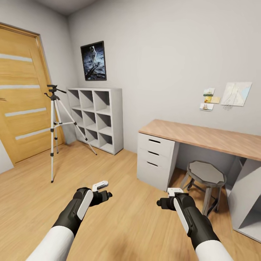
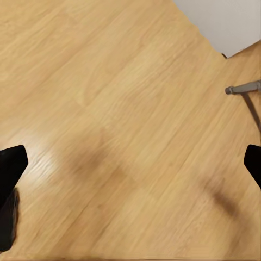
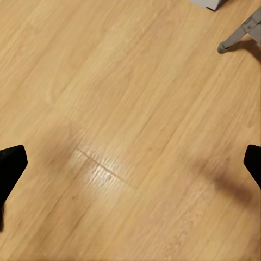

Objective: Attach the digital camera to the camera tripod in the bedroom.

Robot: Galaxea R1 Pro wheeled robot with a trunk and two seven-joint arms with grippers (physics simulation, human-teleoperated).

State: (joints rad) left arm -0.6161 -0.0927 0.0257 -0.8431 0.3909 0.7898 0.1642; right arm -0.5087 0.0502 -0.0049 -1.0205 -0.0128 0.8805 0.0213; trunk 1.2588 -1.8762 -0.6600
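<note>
The camera tripod (image 1: 54, 123) stands on the wood floor at the left of the bedroom, between the oak door and the white shelving, with silver legs spread and a black head on top. The digital camera is out of view. My left gripper (image 1: 103, 190) hovers low over the floor, well short of the tripod and to its right. It is open, its dark fingertips (image 2: 11, 168) wide apart with bare planks between them. My right gripper (image 1: 170, 195) is level with it, also open and empty, fingertips (image 3: 12, 163) spread over the floor.
White cube shelving (image 1: 96, 117) stands against the back wall and the oak door (image 1: 21, 94) is at the left. A wood-topped desk (image 1: 203, 136) with white drawers (image 1: 156, 159) and a grey stool (image 1: 206, 175) are on the right. Open floor lies ahead.
</note>
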